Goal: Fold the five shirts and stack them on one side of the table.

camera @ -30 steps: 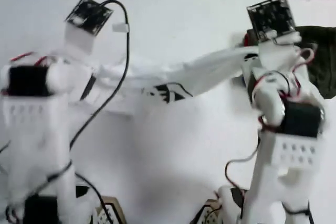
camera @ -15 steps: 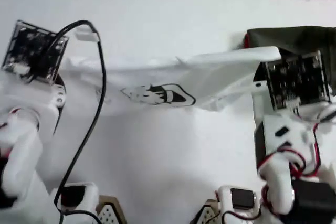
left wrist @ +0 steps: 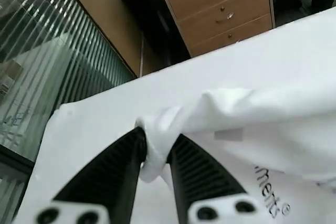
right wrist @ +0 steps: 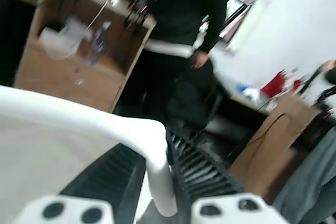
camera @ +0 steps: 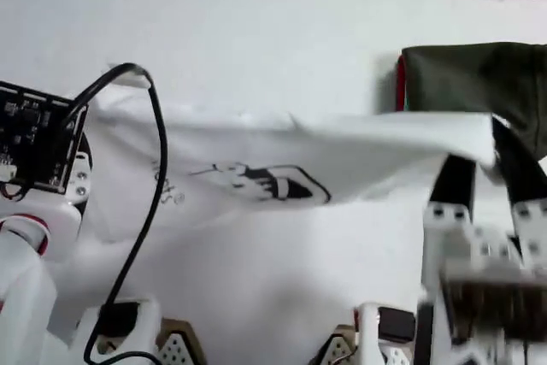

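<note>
We saw the left gripper (left wrist: pixel 156 139) with its jaws drawn narrow around a bunched fold of the white shirt (camera: pixel 282 160), the cloth squeezed between the two black fingers (left wrist: pixel 123 166) and bulging out just past their tips. The right gripper (right wrist: pixel 156 153) was likewise closed tight on the shirt, a rolled edge of the white cloth passing between its ribbed fingers (right wrist: pixel 197 169). From the high view, we found the shirt stretched wide between the two arms, spanning most of the table (camera: pixel 256 23) from the left side to the right, with its upper edge pulled fairly taut and a black graphic (camera: pixel 269 183) showing near the middle of the fabric. The lower part of the shirt hung toward the tabletop, though we could not tell how much of it rested there. A folded dark green shirt (camera: pixel 474 79) lay flat at the far right side of the table, with a red strip (camera: pixel 399 83) along its inner edge; the white shirt's right corner overlapped its near edge in that view. A black cable (camera: pixel 155 160) curved down across the left portion of the white shirt. Beyond the table, in the left wrist view, stood a wooden drawer unit (left wrist: pixel 220 9).
</note>
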